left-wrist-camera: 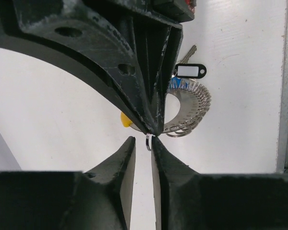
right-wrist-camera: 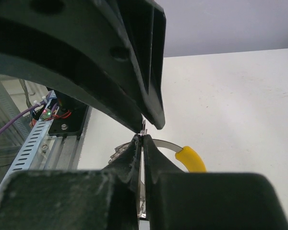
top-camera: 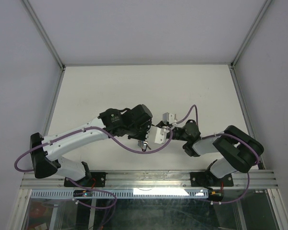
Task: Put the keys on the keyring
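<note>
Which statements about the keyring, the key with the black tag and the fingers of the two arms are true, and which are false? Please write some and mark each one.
1. The keyring has a yellow part. True.
2. The key with the black tag lies far from the keyring. False: it lies right beside the keyring.
3. The tips of the left fingers and the right fingers come close together. True.
4. The right fingers stand wide open. False: they are shut, with only a thin sliver of metal showing between them.
</note>
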Motion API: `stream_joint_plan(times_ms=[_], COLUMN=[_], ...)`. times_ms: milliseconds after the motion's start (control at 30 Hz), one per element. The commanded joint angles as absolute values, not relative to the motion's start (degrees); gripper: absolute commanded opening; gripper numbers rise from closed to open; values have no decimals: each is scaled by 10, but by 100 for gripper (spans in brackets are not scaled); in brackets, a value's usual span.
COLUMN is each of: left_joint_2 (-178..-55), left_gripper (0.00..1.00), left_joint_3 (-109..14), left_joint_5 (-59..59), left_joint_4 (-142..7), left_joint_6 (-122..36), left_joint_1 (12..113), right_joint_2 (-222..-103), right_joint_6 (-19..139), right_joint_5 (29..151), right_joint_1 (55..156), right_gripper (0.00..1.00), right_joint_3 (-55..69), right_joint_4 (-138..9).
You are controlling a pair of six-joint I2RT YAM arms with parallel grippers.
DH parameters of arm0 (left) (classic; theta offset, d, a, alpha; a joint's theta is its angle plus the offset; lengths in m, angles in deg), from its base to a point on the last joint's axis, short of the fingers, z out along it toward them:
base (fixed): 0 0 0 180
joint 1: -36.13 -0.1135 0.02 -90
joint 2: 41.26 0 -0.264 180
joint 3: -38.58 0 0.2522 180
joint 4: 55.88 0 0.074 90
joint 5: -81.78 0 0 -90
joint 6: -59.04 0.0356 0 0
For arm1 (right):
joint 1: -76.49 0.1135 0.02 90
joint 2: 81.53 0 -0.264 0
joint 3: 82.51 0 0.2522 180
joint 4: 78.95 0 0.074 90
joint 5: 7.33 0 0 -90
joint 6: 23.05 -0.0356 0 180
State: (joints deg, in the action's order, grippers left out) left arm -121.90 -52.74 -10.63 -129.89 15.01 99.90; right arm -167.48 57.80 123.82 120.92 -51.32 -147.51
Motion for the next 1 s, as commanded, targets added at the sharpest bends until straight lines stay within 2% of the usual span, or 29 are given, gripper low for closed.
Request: stream_joint_plan(times_ms=[0, 167, 400, 667, 833, 967], left_joint_2=[-1149, -1044, -899, -763, -727, -726], left_gripper=[23, 33, 38, 34, 34, 33], left_joint_3=[-494, -401, -236, 1, 95, 125], left_joint_5=[-69, -70, -67, -85, -96, -107], left_joint_4=[-1223, -1095, -866, -557, -449, -420], left_joint_6=[140, 80, -72, -176, -190, -189], left_joint_1=[1006, 1005, 1005, 1005, 1005, 1005], right_joint_2=[-1675, -1676, -1658, -1636, -1631, -1621], right_joint_6=[583, 579, 585, 584, 582, 578], right_joint_5=[1208, 1199, 1207, 1215, 1229, 1251], right_joint_1=[1205, 1201, 1200, 1197, 1198, 1198], right_gripper=[0, 0, 0, 0, 0, 0], right_joint_3=[-514, -539, -548, -556, -560, -561], right_joint_4=[-1543, -1589, -1591, -1590, -1591, -1589])
